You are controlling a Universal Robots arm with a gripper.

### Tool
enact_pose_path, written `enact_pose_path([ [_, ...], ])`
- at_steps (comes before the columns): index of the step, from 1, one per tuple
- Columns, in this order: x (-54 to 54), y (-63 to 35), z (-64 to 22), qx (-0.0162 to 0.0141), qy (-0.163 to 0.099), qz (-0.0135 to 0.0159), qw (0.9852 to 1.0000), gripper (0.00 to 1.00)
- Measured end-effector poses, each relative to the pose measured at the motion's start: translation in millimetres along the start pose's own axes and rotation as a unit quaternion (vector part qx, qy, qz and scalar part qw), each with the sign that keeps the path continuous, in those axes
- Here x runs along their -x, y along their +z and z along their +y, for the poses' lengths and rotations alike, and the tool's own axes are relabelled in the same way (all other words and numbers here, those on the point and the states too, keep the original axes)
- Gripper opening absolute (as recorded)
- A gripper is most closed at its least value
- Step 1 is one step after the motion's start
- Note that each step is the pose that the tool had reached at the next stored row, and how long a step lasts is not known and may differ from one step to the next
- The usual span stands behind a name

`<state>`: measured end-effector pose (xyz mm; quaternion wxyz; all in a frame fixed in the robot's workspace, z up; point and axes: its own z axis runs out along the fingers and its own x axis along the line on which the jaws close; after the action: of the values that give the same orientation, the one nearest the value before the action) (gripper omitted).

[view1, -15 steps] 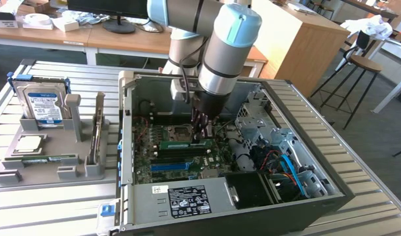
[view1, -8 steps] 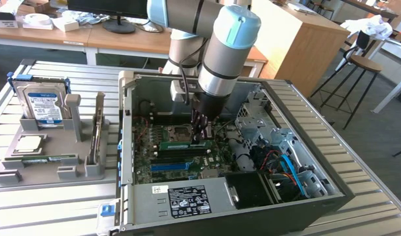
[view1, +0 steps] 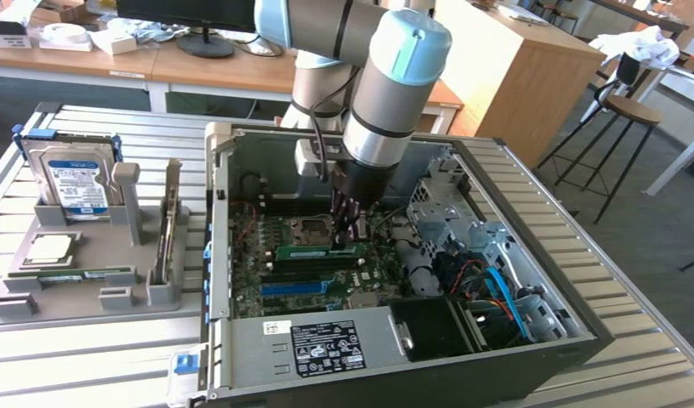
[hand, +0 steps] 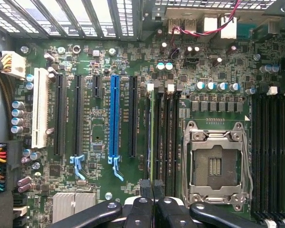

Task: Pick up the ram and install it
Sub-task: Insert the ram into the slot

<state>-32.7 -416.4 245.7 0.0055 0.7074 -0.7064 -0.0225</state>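
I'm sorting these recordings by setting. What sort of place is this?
Probably a robotics lab or workshop: an open computer case sits on a slatted metal table, the arm's fingers are closed on the ram inside it, and wooden desks and a stool stand behind.

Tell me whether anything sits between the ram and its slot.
Nothing visible does. The gripper holds the ram edge-on right over the black slots beside the CPU socket; no cable or part crosses between them.
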Motion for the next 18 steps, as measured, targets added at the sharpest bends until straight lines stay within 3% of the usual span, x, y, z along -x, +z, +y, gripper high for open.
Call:
enact_pose_path([
  [18,0.0,5.5,-0.2,-0.0002,0.002,-0.0002,1.0,0.11],
])
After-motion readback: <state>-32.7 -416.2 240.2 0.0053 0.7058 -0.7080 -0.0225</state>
